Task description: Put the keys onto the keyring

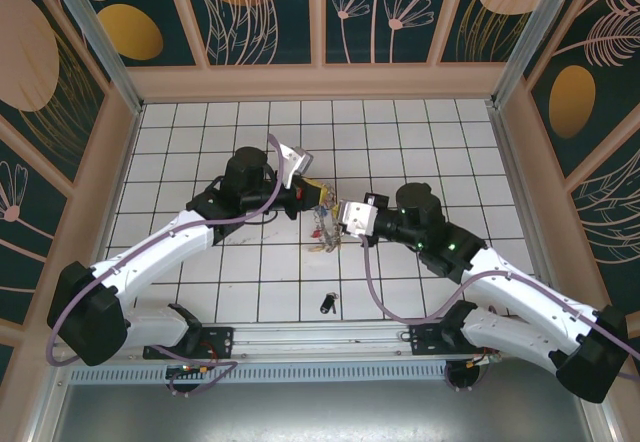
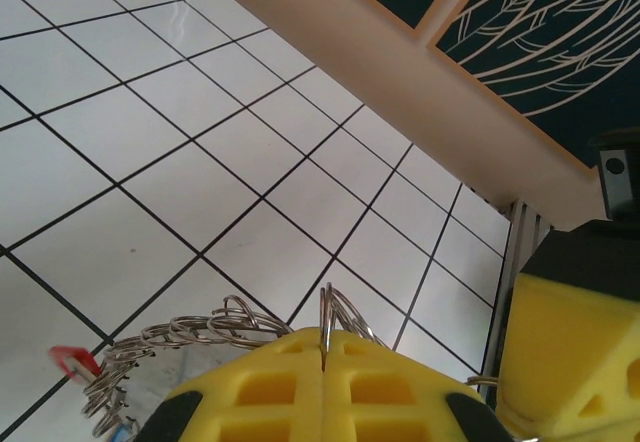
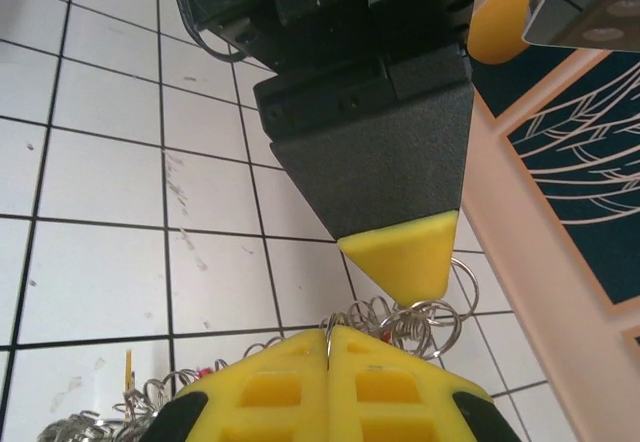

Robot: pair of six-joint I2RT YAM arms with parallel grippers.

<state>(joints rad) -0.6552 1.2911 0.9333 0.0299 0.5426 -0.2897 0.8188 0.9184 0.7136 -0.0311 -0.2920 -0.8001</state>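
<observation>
Left tool point(image 2: 325, 340), right tool point(image 3: 328, 336) both pinched shut on keyring point(image 2: 200, 327); black key point(image 1: 327, 303) lying apart.

Left end effector point(image 1: 322, 197), right end effector point(image 1: 346, 213) nearly touching (jaws pressed together).

Top view: the bundle of keys point(image 1: 324, 227) between the arms is too small to resolve piece by piece. Left wrist view: the yellow fingers point(image 2: 235, 370) and the lower edge cut off the wire rings point(image 2: 200, 327), and the red tag point(image 2: 75, 361) is in plain view.
</observation>
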